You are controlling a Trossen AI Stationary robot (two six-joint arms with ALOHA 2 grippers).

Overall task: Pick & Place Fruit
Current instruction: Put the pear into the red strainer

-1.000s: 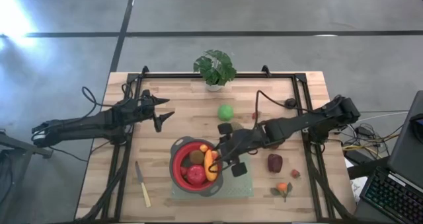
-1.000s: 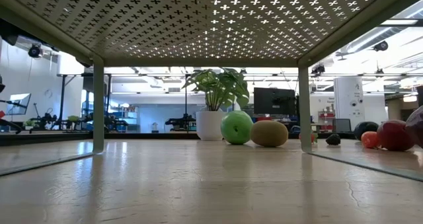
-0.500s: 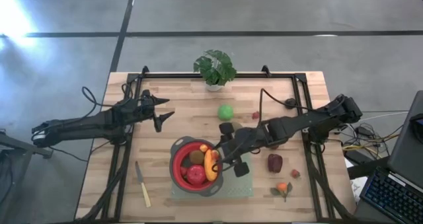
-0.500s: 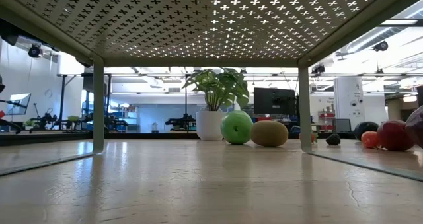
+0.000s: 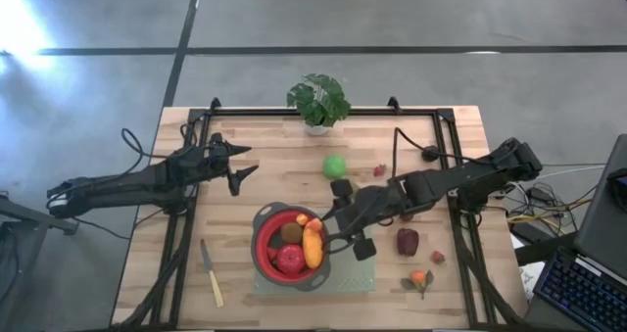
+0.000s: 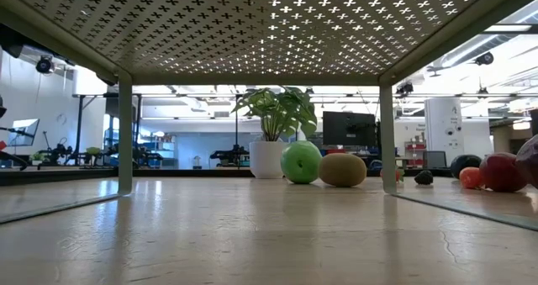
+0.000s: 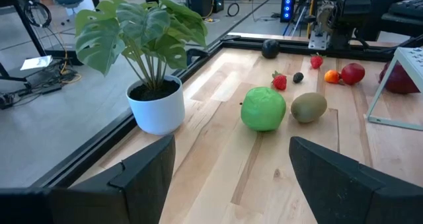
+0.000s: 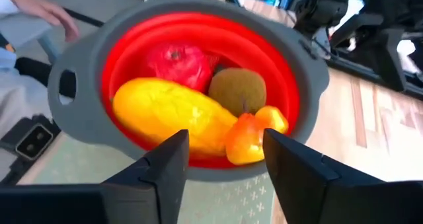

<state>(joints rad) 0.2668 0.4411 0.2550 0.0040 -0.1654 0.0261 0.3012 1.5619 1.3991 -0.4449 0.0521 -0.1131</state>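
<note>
Since the earlier frame, the right gripper (image 5: 345,217) has drawn back rightward from the red bowl (image 5: 265,246), fingers spread and empty. Inside the bowl lie the orange elongated piece (image 8: 173,115), red apple (image 8: 175,63), a kiwi (image 8: 238,89) and a small orange piece (image 8: 250,137). The left gripper (image 5: 240,169), also released, waits far left; the green ball (image 5: 335,166) sits near the potted plant (image 5: 318,100).

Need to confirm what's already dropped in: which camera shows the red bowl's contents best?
The right wrist view: the grey-rimmed red bowl fills it, holding a red apple, brown kiwi, long orange piece and small orange ones. The high view shows it small; the low and left wrist views don't show it.
</note>
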